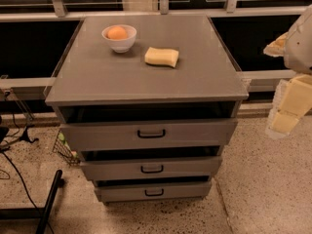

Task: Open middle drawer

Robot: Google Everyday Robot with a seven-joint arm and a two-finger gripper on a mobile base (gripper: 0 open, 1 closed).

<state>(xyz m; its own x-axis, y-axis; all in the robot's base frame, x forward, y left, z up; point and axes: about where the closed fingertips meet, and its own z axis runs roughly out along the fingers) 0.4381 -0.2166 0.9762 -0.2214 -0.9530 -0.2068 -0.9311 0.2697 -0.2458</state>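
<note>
A gray cabinet [146,77] with three drawers stands in the middle of the camera view. The middle drawer [185,167] is a flat gray front with a small black bar handle [152,168]. It sits between the taller top drawer [195,133] and the narrow bottom drawer [185,191]. A dark gap shows above each drawer front. My gripper [287,106], white and pale yellow, hangs at the right edge of the view. It is to the right of the cabinet, above the floor, well apart from the handle.
A white bowl [120,44] holding an orange [117,32] and a yellow sponge [162,56] lie on the cabinet top. A black pole [48,201] and cables lie on the speckled floor at the left. A wire basket [63,149] sits beside the cabinet's left side. A window rail runs behind.
</note>
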